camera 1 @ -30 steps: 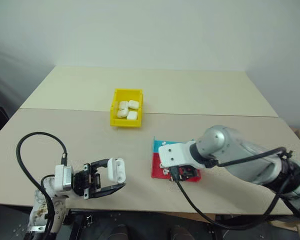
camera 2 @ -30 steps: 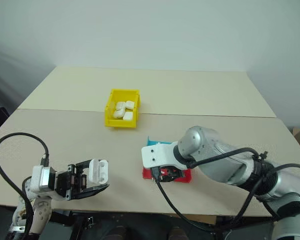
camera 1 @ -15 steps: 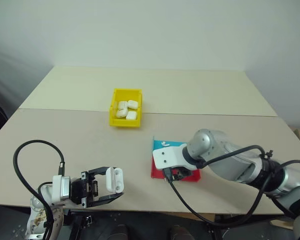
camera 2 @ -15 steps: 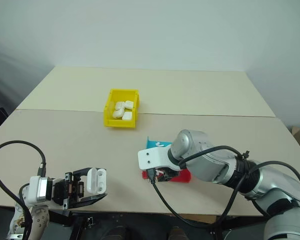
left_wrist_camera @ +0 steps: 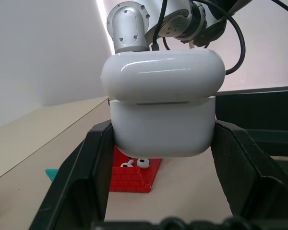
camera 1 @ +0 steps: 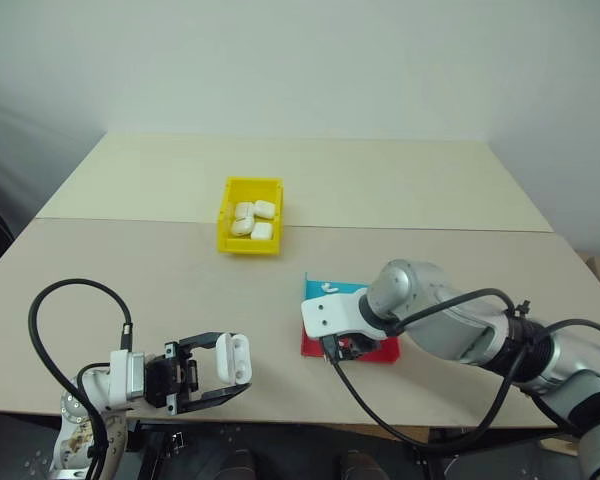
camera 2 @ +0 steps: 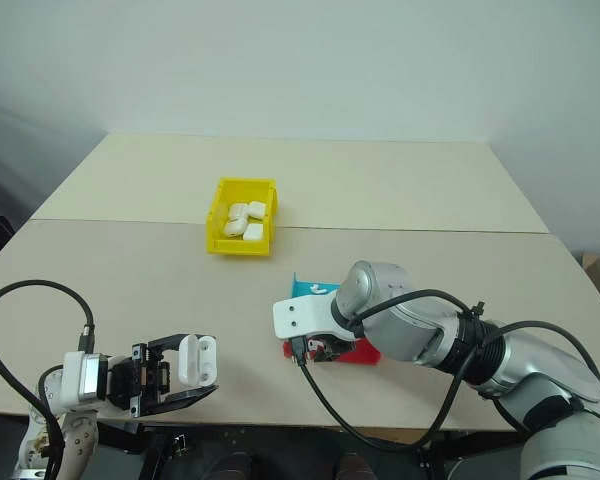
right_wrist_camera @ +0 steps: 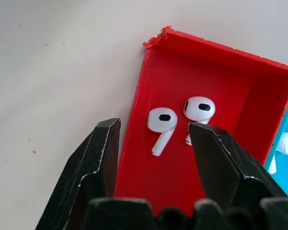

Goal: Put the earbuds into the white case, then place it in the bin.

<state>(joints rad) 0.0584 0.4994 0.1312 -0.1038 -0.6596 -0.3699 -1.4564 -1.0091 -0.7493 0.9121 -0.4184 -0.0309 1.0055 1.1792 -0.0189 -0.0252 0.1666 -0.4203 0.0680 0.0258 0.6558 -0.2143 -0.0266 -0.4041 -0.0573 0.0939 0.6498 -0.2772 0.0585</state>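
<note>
**Case clamped in my left, right poised over the red tray**

Nearest to me, at the front edge of the bench, my left end effector is clamped on the white case. Its two black fingers press against the case's opposite sides, and the case sits with its lid open, a thin seam showing between the two halves in the left wrist view. The case is held above the bench surface, not resting on it.

A little farther out and to my right, my right end effector points steeply down over the red compartment of the tray. Its fingers stand apart, with a moderate gap between them, and hold nothing. One finger hangs over the bare bench just outside the tray's red wall; the other hangs over the red floor. Between them lie two earbuds, side by side and close together on the red floor, stems pointing to my right. I cannot tell whether the fingertips touch the tray.

Beside the red half is the tray's blue compartment, with more small white earbuds at its edge.

Farthest away, near the middle of the bench, stands the yellow bin. Several other white cases lie inside it, clustered together.
</note>
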